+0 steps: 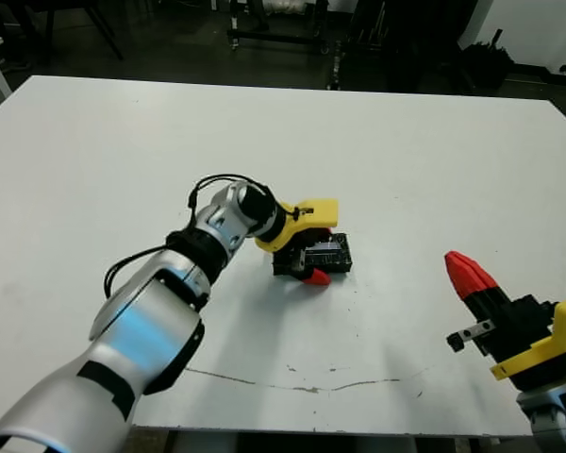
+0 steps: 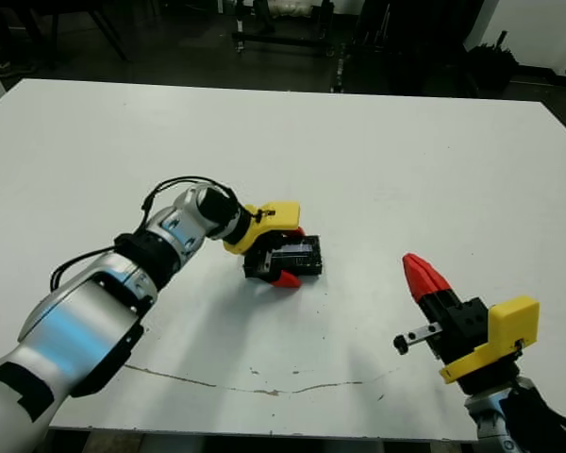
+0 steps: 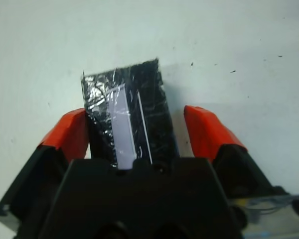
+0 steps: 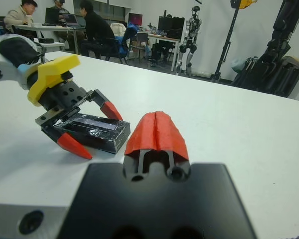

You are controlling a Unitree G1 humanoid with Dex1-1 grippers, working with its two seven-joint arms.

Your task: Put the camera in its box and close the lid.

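Straddling box (image 3: 127, 117), lengthwise between jaws

This is a robotics lab, the working kind, part office and part test floor. Past the far edge of the white table (image 4: 269, 124) there is a wide open room with pale walls and a dark floor. People (image 4: 97, 30) sit at desks (image 4: 45, 31) off to one side, bent over screens, and another monitor (image 4: 135, 19) glows further back. A small humanoid robot (image 4: 191, 27) hangs upright from a stand in the middle of the room. Black frames and rigs (image 4: 274, 55) crowd the wall beside it, and more dark stands and gear (image 1: 274, 24) sit on the floor just beyond the table.
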